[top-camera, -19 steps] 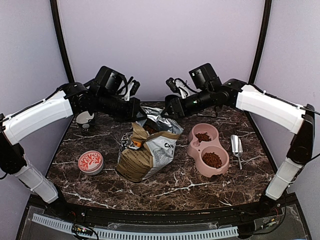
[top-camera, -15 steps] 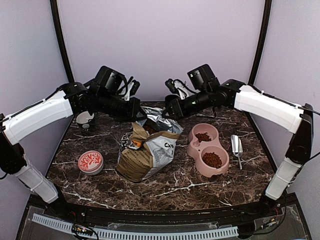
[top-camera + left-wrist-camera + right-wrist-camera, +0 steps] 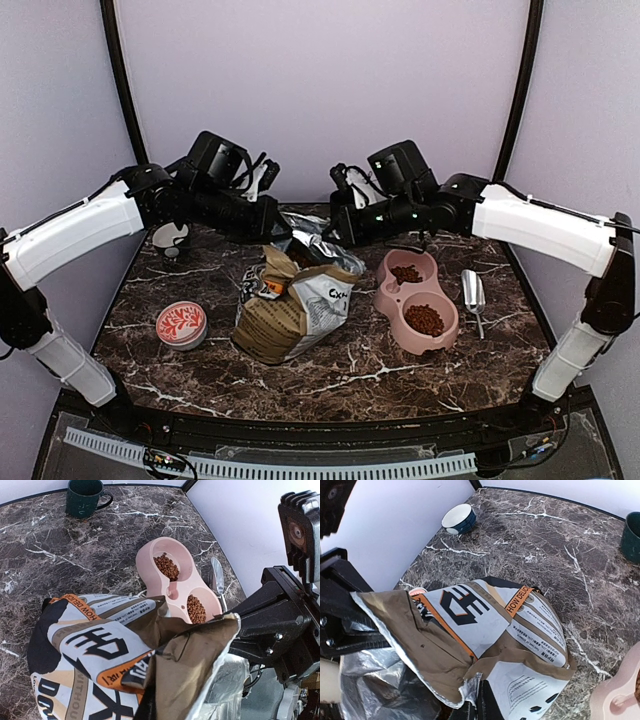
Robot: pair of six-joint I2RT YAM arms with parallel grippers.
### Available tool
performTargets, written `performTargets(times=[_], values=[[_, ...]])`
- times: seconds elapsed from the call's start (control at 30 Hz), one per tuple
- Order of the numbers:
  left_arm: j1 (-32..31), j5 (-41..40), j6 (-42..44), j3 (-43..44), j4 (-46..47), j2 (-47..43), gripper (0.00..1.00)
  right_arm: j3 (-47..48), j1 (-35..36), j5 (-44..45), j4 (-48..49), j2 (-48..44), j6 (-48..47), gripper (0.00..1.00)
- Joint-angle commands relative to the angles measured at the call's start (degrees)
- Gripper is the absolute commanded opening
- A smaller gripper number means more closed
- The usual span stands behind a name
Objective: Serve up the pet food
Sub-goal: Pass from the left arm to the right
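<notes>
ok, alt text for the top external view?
The left gripper and right gripper pinch the open mouth of a tan-and-white printed paper bag on a dark marble table. Beside it, a pink double bowl holds reddish-brown kibble.

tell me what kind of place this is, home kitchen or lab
Most likely a robot lab test cell, not a home: lilac walls enclose a marble-look table, a left arm and right arm are mounted at its near edge, and the food bag and pink double bowl look staged.

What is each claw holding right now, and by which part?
Both hold the bag: the left claw pinches one side of its open top rim, the right claw the opposite side.
</notes>
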Motion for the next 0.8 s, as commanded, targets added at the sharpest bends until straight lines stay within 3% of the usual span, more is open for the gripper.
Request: performTargets(times=[0.0, 0.07, 0.17, 0.3, 0.47, 0.67, 0.77], values=[[0.39, 2.99, 3.40, 0.12, -2.99, -2.93, 0.08, -1.24, 2.90, 2.31, 1.70, -4.34, 7.47, 0.00], [0.39, 3.65, 4.33, 0.35, -2.96, -3.26, 0.12, -1.37, 3.31, 3.91, 1.63, -5.75, 9.42, 0.00], [0.39, 3.64, 5.64, 0.83, -3.35, -4.10, 0.26, -1.44, 3.55, 7.04, 0.78, -7.75, 11.85, 0.00], [0.39, 0.76, 6.55, 1.88, -4.94, -5.61, 0.66, -2.31, 3.68, 10.80, 0.28, -10.36, 14.57, 0.00], [0.38, -5.44, 8.58, 4.00, -7.91, -7.74, 0.98, -4.78, 3.73, 13.03, 1.01, -12.93, 18.49, 0.00], [0.39, -11.61, 13.61, -0.75, -4.35, -13.53, 0.99, -5.80, 4.21, 17.65, 0.06, -15.46, 23.27, 0.00], [0.22, -9.93, 16.75, -3.83, -1.39, -17.01, 0.89, -5.79, 4.17, 19.30, -0.24, -16.50, 25.03, 0.00]])
